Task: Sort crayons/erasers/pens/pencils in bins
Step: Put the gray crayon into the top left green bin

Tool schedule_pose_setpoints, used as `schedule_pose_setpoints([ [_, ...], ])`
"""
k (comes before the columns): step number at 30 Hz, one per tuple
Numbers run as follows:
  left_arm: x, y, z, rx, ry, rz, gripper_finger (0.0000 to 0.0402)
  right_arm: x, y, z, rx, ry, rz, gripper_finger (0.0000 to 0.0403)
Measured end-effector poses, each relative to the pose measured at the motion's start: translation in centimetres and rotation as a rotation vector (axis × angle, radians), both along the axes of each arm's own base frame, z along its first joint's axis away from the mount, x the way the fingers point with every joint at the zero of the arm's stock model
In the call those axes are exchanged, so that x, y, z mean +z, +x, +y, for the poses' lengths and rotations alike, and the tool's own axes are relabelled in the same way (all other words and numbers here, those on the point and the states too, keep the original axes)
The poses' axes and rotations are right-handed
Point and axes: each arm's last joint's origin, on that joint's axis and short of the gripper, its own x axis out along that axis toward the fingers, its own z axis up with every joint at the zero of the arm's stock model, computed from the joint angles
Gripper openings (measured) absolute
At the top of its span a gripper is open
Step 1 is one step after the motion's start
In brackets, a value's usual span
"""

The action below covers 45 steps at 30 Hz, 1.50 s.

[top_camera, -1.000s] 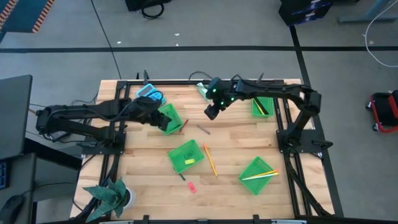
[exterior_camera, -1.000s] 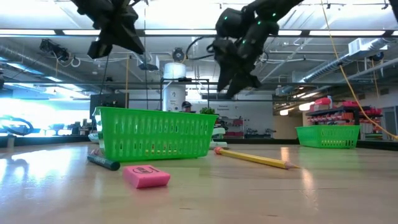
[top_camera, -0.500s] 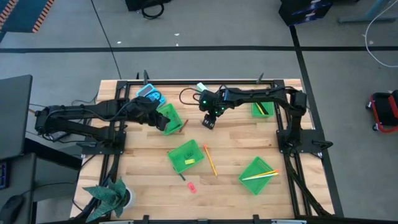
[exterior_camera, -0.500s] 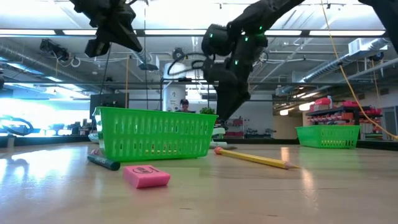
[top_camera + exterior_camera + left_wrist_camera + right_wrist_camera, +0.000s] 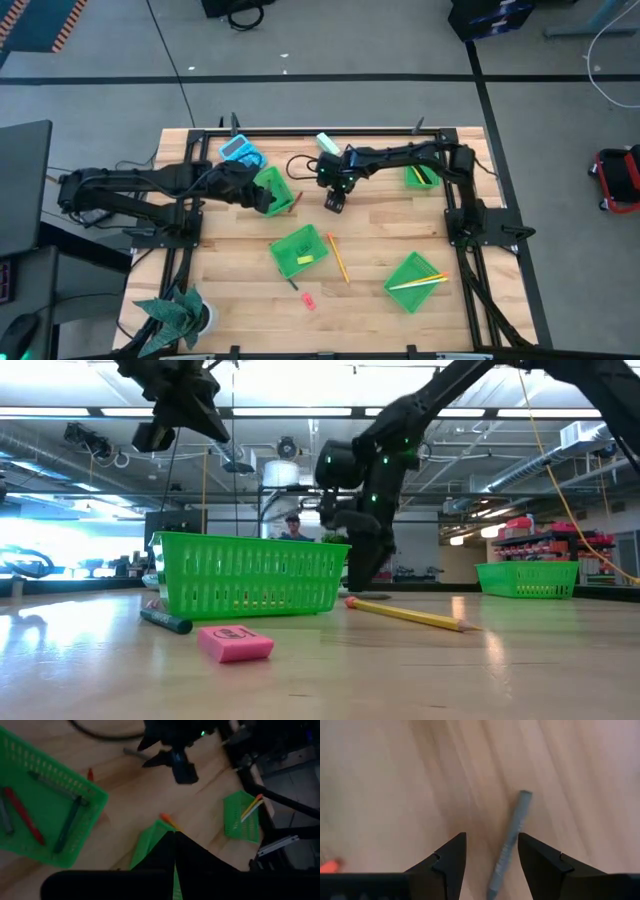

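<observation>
From above, I see my right gripper (image 5: pixel 334 203) low over the pale wooden counter (image 5: pixel 380 225) near the back-left bright-green plastic bin (image 5: pixel 272 188), while my left gripper (image 5: pixel 268 203) hangs clenched and empty over that bin's edge. In the right wrist view the fingers (image 5: pixel 451 856) stand apart astride a short grey crayon stick (image 5: pixel 511 838) lying flat. I judge I should centre it between them, drop until they nearly touch wood, then close gently.

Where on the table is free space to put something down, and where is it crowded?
Bare wood lies between the right gripper and the front-right bin. Crowded: around the left bin and the middle bin, where a pencil and pink eraser lie.
</observation>
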Motion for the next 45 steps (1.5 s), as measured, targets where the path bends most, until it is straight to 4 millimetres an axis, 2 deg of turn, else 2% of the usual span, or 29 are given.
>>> schedule_pose_setpoints([
  [2,-0.2,0.0,-0.2,0.004,-0.018,0.006,0.002,-0.9,-0.1,-0.7,-0.007,0.045,0.012,0.0184],
  [12,-0.5,0.6,-1.6,-0.023,-0.066,0.015,0.0015,-1.1,-0.7,-2.7,-0.042,0.117,-0.015,0.0183],
  [19,-0.6,0.7,-1.8,-0.03,-0.066,0.022,0.0017,-1.1,-0.7,-2.7,-0.041,0.129,-0.018,0.0179],
  [24,-0.6,0.7,-1.8,-0.029,-0.066,0.02,0.001,-1.2,-0.6,-2.4,-0.038,0.096,-0.001,0.0146],
  [34,-0.6,0.7,-1.8,-0.006,-0.078,0.014,0.0019,-1.3,-0.8,-2.3,-0.016,0.053,0.039,0.0044],
  [41,-0.6,0.7,-1.8,-0.03,-0.051,0.018,0.0012,-1.1,-0.9,-2.3,-0.015,0.108,0.014,0.0034],
  [45,-0.6,0.7,-1.8,-0.047,-0.03,0.021,0.0022,-0.3,-1.2,-2.1,-0.025,0.182,-0.017,0.0032],
])
